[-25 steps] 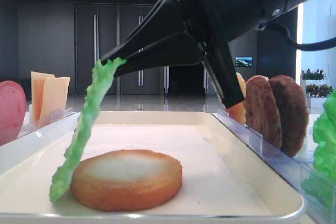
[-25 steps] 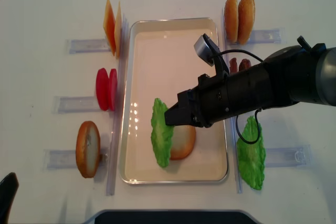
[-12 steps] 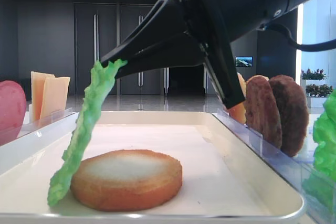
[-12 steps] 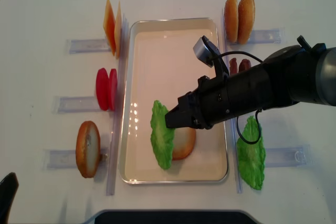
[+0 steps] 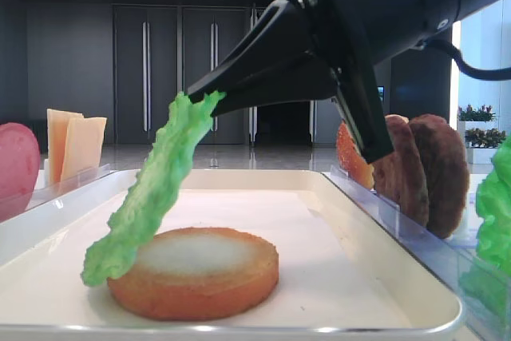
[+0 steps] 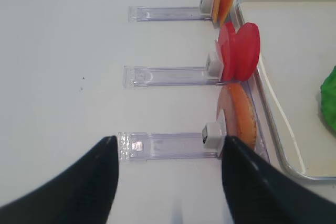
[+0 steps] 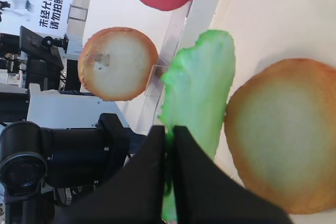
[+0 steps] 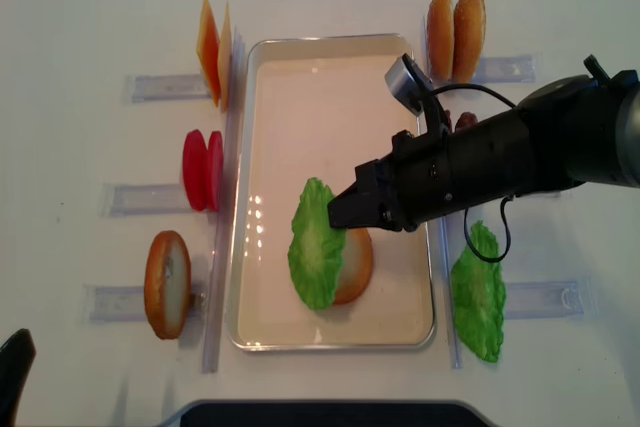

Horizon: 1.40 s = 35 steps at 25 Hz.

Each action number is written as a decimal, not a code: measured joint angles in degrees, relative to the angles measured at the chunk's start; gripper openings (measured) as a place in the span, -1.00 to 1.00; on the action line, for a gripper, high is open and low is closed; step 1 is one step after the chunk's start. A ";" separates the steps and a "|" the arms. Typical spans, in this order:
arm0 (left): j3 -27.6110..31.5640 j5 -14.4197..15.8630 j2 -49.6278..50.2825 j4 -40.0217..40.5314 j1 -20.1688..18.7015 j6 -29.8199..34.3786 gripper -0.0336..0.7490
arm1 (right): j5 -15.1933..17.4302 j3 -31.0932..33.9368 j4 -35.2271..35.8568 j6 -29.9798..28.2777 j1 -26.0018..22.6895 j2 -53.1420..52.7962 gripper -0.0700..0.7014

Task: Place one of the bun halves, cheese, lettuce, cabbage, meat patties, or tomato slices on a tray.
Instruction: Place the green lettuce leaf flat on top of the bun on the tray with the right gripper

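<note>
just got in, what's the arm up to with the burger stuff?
The right gripper is shut on a lettuce leaf, dangling it over the bun half that lies flat in the tray. The leaf's lower end drapes against the bun but isn't released yet. The left gripper hangs open over the table, by the left-side holders, holding nothing.
</note>
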 joint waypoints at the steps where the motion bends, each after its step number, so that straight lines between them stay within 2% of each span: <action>1: 0.00 0.00 0.00 0.00 0.00 0.00 0.29 | 0.10 0.00 -0.13 0.00 -0.06 0.00 -0.72; 21: 0.00 0.00 0.00 0.00 0.00 0.00 0.29 | -1.96 0.00 -3.80 0.00 -0.18 0.00 -0.72; 25: 0.00 0.00 0.00 0.00 0.00 0.00 0.29 | -0.65 0.00 -3.83 0.00 -0.18 0.00 -0.72; 35: 0.00 0.00 0.00 0.00 0.00 0.00 0.29 | 0.18 0.00 -3.95 0.00 -2.47 0.00 -0.72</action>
